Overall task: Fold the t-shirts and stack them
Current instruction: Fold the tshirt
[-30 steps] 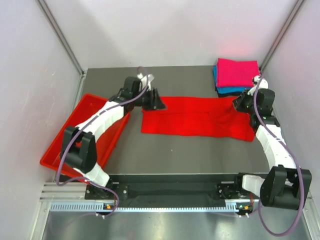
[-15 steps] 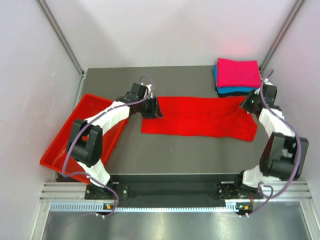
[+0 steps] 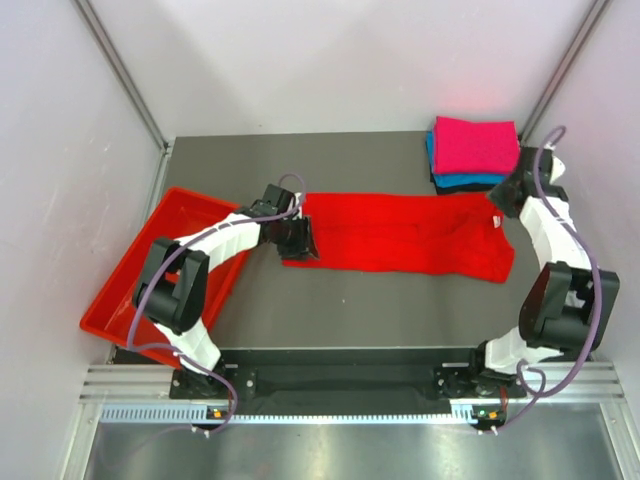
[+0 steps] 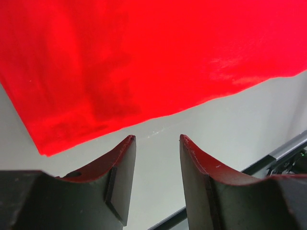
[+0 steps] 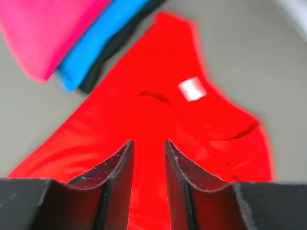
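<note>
Currently on the table (image 3: pixel 380 310), item by item.

Item 1, red t-shirt (image 3: pixel 400 235). It lies flat as one long band across the middle of the table, running left to right. A few creases show toward its right end. A white label (image 5: pixel 193 89) sits on that end in the right wrist view. The right end stops just beside the stack in the back right corner. Whether cloth touches cloth there cannot be told.

Item 2, a stack of three folded shirts in the back right corner. The magenta-pink t-shirt (image 3: pixel 476 143) is on top. The teal-blue t-shirt (image 3: pixel 465 182) lies under it and shows along the left and near edges. The black t-shirt (image 5: pixel 117 45) is at the bottom, seen only as a thin dark edge.

Item 3, left gripper (image 3: pixel 302 238). It is at the left end of the red t-shirt, by the near corner. Its jaws stand well apart, with bare table between them. The shirt's edge lies just past the fingertips (image 4: pixel 125 158). Nothing is held.

Item 4, right gripper (image 3: pixel 500 200). It is over the right end of the red t-shirt, close to the stack. Its fingers (image 5: pixel 120 177) are parted by a narrow gap, and red cloth shows through the gap below. The wrist view is blurred. Nothing appears to be pinched.

Item 5, red tray (image 3: pixel 120 270). It is rigid and set at a slant along the left side of the table. The left arm reaches over it. It lies apart from the red t-shirt.
</note>
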`<state>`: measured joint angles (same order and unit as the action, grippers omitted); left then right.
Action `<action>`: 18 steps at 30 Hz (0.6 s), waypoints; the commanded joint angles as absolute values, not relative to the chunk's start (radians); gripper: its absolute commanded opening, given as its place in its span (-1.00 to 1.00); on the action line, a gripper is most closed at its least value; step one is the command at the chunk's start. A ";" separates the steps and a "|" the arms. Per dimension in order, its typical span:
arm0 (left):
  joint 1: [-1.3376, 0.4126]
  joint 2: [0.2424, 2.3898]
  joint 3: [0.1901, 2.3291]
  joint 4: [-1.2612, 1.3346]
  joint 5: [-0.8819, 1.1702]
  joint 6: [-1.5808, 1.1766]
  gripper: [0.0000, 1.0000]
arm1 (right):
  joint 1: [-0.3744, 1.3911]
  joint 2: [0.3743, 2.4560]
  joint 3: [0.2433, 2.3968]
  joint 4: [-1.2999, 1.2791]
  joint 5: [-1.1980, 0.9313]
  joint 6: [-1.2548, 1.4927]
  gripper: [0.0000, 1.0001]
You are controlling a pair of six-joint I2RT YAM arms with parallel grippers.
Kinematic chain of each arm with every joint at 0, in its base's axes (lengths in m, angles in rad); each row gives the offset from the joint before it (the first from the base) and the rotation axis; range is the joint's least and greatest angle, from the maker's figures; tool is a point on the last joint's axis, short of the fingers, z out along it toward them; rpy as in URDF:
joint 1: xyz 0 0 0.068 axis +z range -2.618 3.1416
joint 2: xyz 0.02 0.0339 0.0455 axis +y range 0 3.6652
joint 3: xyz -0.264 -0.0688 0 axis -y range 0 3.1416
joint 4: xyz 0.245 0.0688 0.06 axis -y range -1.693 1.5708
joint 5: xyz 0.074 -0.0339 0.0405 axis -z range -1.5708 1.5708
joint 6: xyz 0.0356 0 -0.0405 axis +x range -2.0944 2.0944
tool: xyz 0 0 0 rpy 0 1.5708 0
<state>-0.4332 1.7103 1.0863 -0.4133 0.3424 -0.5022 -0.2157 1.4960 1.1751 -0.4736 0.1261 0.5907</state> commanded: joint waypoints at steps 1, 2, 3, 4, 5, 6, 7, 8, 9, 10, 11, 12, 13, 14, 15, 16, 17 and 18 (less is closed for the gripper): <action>-0.431 1.695 1.095 -0.382 0.377 -0.479 -0.07 | -0.137 1.571 1.261 -0.540 0.098 0.571 -0.35; -0.431 1.697 1.100 -0.396 0.359 -0.477 -0.07 | -0.129 1.586 1.262 -0.551 0.095 0.545 -0.34; -0.431 1.695 1.109 -0.419 0.327 -0.477 -0.07 | -0.115 1.606 1.255 -0.555 0.089 0.535 -0.32; -0.428 1.690 1.106 -0.425 0.277 -0.486 -0.07 | -0.110 1.614 1.252 -0.563 0.083 0.526 -0.31; -0.425 1.675 1.095 -0.423 0.250 -0.494 -0.07 | -0.103 1.621 1.253 -0.580 0.075 0.509 -0.30; -0.422 1.663 1.086 -0.420 0.227 -0.502 -0.06 | -0.089 1.624 1.250 -0.604 0.096 0.505 -0.28; -0.419 1.636 1.078 -0.420 0.185 -0.508 -0.04 | -0.086 1.614 1.235 -0.648 0.116 0.512 -0.28; -0.419 1.622 1.069 -0.425 0.166 -0.505 -0.05 | -0.086 1.596 1.211 -0.663 0.136 0.531 -0.26; -0.419 1.611 1.054 -0.433 0.146 -0.503 -0.04 | -0.101 1.542 1.140 -0.673 0.168 0.552 -0.21; -0.419 1.599 1.045 -0.445 0.121 -0.496 -0.04 | -0.112 1.507 1.103 -0.679 0.184 0.614 -0.17; -0.419 1.582 1.020 -0.445 0.083 -0.495 -0.03 | -0.123 1.468 1.068 -0.684 0.204 0.656 -0.14; -0.419 1.574 1.005 -0.439 0.068 -0.499 -0.02 | -0.156 1.401 1.008 -0.684 0.215 0.691 -0.13; -0.417 1.562 0.988 -0.414 0.061 -0.511 0.00 | -0.179 1.375 0.985 -0.689 0.204 0.746 -0.12; -0.414 1.560 0.959 -0.401 0.067 -0.520 0.04 | -0.225 1.340 0.954 -0.692 0.192 0.773 -0.13; -0.413 1.560 0.947 -0.387 0.080 -0.538 0.06 | -0.244 1.332 0.945 -0.699 0.192 0.791 -0.13; -0.413 1.565 0.934 -0.370 0.087 -0.549 0.06 | -0.258 1.327 0.940 -0.706 0.190 0.807 -0.12; -0.413 1.566 0.916 -0.344 0.107 -0.557 0.06 | -0.279 1.325 0.936 -0.707 0.192 0.807 -0.11; -0.413 1.568 0.910 -0.330 0.115 -0.569 0.06 | -0.287 1.327 0.936 -0.707 0.190 0.807 -0.09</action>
<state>-0.4171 1.5826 0.9443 -0.4000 0.1150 -0.5270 -0.2516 1.3540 0.9344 -0.7025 0.1669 0.7303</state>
